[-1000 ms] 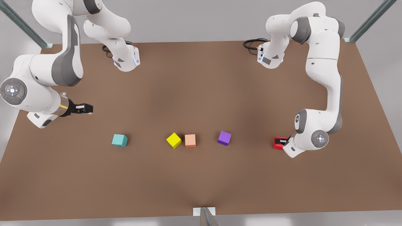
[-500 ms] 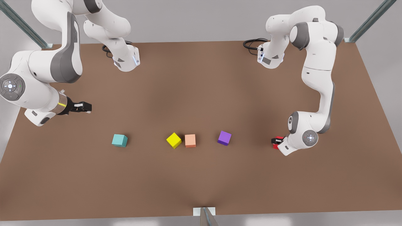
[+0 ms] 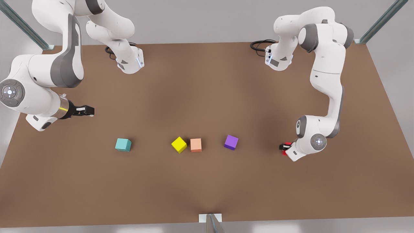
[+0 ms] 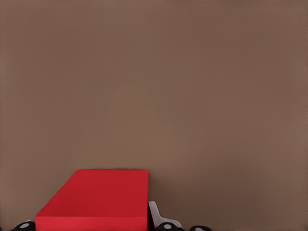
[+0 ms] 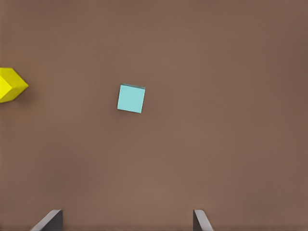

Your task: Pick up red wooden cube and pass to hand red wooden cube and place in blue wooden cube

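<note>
The red wooden cube (image 4: 96, 197) rests on the brown table (image 3: 207, 90) at the front view's right; there just a sliver of the red wooden cube (image 3: 285, 152) peeks out under the arm. My left gripper (image 3: 284, 147) is down over it, and in the left wrist view my left gripper (image 4: 91, 224) has a pale finger pad (image 4: 154, 211) showing beside the right side only, not yet shut on the cube. The blue wooden cube (image 3: 123, 144), teal, sits far off toward the front view's left. Above and behind it hovers the hand, my right gripper (image 3: 84, 111), open, looking down at the teal cube (image 5: 131, 98).
A yellow cube (image 3: 179, 144), a salmon-orange cube (image 3: 196, 145) and a purple cube (image 3: 231, 142) lie in a row between the teal and red cubes. Both arm bases (image 3: 129, 63) stand at the table's far edge. The yellow cube (image 5: 10, 85) also shows in the right wrist view.
The left arm has sunk lower over the red cube, covering most of it, and shifted slightly toward the front view's left. The right gripper drifted a little, then held.
</note>
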`<state>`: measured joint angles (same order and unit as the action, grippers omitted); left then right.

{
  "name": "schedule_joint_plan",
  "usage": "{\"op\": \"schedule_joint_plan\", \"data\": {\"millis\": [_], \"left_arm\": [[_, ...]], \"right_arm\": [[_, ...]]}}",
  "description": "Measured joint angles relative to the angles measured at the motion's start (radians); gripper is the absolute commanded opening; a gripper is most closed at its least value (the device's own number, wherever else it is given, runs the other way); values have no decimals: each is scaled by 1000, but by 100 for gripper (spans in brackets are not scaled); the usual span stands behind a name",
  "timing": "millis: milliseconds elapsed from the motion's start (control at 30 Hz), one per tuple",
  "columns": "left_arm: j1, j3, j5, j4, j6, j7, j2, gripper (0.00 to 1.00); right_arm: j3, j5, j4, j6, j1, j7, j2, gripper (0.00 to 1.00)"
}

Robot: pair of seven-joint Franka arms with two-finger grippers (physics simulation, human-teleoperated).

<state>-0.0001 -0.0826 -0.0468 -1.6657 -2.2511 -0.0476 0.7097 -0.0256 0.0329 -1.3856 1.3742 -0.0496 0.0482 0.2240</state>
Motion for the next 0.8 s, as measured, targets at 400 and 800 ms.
{"op": "schedule_joint_plan", "data": {"millis": [400,800], "left_arm": [[-16,-493,560,471,342,176,141,52],[-39,-737,839,529,18,269,346,52]], "right_arm": [[40,-946,67,-18,-24,203,490,100],[87,-1287,111,215,-81,989,610,100]]}}
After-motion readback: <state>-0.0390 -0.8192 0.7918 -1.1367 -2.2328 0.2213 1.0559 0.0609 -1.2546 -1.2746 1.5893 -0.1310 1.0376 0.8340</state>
